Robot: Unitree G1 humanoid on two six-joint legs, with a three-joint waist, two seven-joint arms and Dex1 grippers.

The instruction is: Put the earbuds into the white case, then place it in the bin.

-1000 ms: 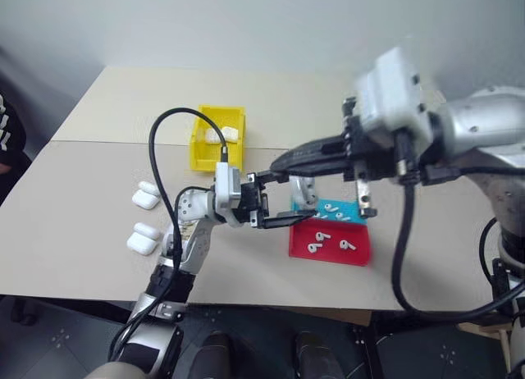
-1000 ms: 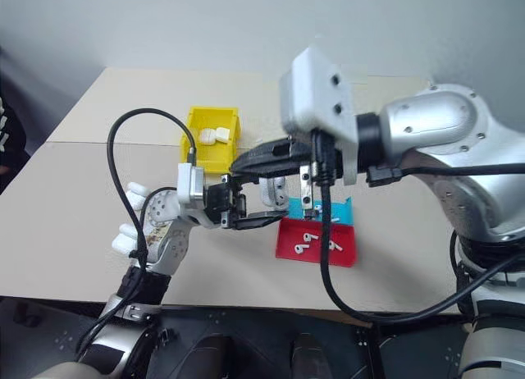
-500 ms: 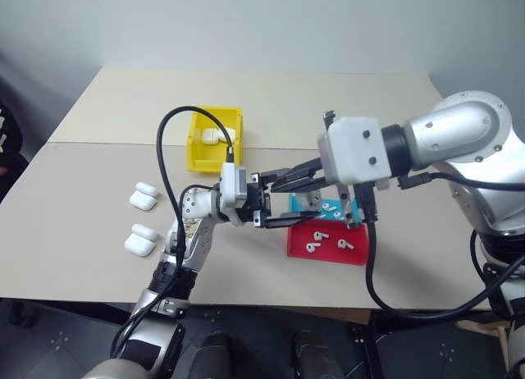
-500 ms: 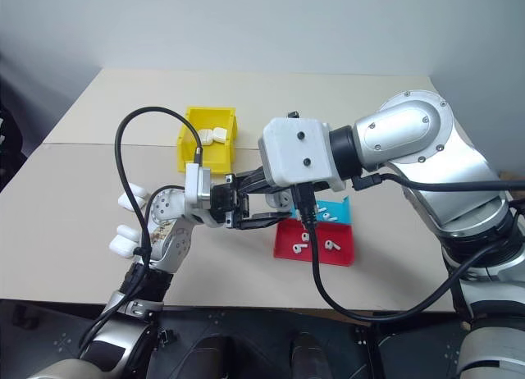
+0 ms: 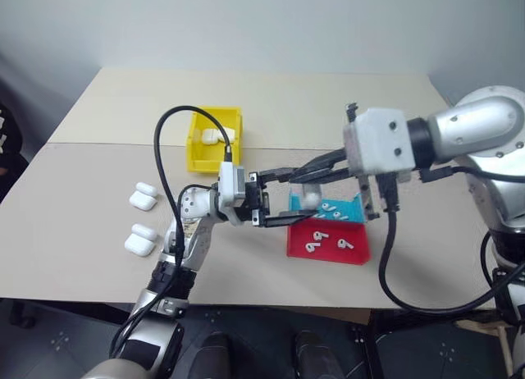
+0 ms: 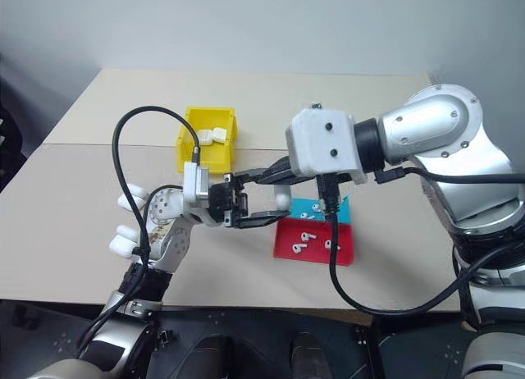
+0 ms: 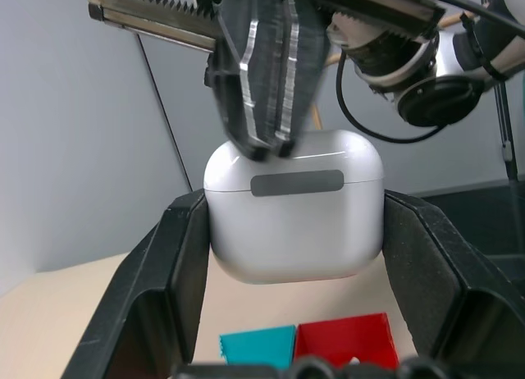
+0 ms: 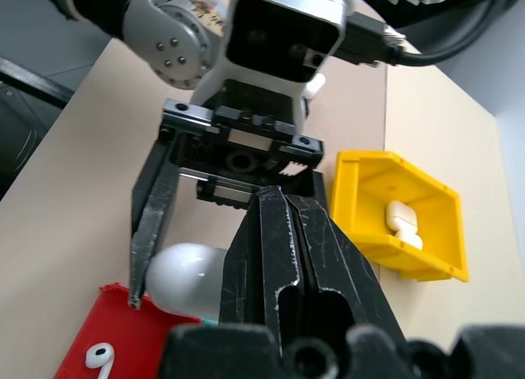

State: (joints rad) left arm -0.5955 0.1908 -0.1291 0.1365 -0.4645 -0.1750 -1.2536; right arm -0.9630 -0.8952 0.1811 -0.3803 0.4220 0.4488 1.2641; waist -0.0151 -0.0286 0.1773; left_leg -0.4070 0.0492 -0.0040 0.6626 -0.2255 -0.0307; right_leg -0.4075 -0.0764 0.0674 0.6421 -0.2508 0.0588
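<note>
The white case (image 7: 294, 205) is gripped between the fingers of the left claw (image 5: 279, 200) and held above the bench (image 5: 98, 223), over the near edge of the blue tray (image 5: 353, 208) and the red tray (image 5: 328, 252) where loose earbuds (image 5: 314, 237) lie. The right claw (image 7: 271, 108), clenched with nothing between its fingers, is set tip-down against the case's lid from above. The case's long axis is held crosswise between the left fingers, so any lid move falls to the right arm. The yellow bin (image 5: 201, 153) lies beyond the left claw, well apart.
</note>
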